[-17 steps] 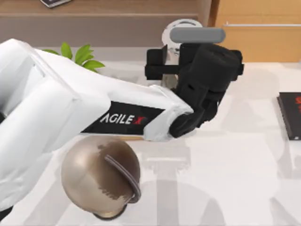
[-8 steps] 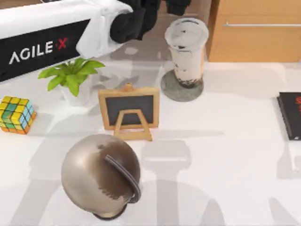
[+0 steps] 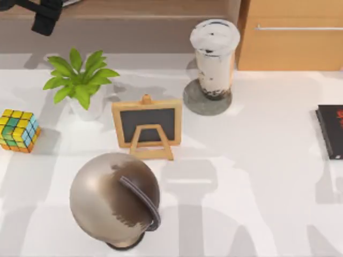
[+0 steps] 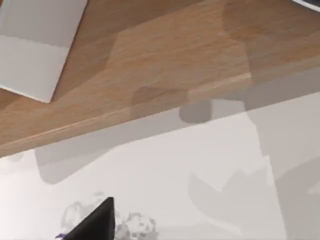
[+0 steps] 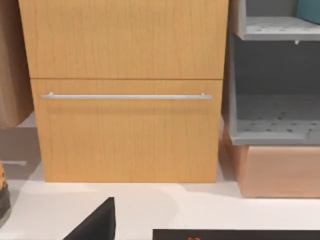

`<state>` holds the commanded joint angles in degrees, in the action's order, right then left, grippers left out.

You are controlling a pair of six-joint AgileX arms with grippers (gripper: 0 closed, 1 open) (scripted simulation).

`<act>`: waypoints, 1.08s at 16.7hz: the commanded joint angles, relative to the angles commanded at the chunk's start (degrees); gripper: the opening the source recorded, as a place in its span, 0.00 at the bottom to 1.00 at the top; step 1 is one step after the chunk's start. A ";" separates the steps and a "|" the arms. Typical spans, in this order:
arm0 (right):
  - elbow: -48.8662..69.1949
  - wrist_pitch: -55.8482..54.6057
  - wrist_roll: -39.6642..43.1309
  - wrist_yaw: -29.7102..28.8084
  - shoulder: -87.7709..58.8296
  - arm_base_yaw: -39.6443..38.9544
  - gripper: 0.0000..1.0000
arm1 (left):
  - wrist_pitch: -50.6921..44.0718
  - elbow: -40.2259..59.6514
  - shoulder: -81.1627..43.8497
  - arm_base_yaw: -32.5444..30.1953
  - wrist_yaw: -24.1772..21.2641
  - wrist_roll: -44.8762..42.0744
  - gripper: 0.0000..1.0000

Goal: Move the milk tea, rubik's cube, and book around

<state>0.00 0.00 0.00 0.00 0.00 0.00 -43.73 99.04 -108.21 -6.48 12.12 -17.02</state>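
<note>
left arm [image 3: 45, 16] off at the far-left corner
milk tea [image 3: 214, 56] upright on its coaster [image 3: 194, 103]; rubik's cube [image 3: 19, 130] and book [image 3: 329, 131] hug opposite tabletop edges; jaws' state cannot be told.

Left claw [image 3: 43, 13]: matte black, blocky housing. Wrist views: black angular finger tip [image 4: 95, 225].

Left arm: white-shelled, black-wristed, has swung up and off the table since a second ago. Then it lay across the middle, covering the plant, chalkboard and cube; half a second ago it crossed the top left corner. Now only the black left gripper [image 3: 45, 16] pokes in at the top view's upper left corner, over the wooden shelf. Tall clear milk tea cup with white lid [image 3: 213, 59], earlier half hidden behind the gripper, stands uncovered.
</note>
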 joint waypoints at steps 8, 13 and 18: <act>0.00 0.00 0.00 0.00 0.00 0.00 1.00 | -25.15 -1.72 -9.19 8.10 -11.94 3.02 1.00; 0.00 0.00 0.00 0.00 0.00 0.00 1.00 | -25.49 -1.78 -9.49 7.84 -12.12 3.22 1.00; 0.00 0.00 0.00 0.00 0.00 0.00 1.00 | -22.29 -5.67 -9.18 9.36 -12.17 2.09 1.00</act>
<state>0.00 0.00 0.00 0.00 0.00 0.00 -66.02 93.36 -117.38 2.89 -0.06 -14.93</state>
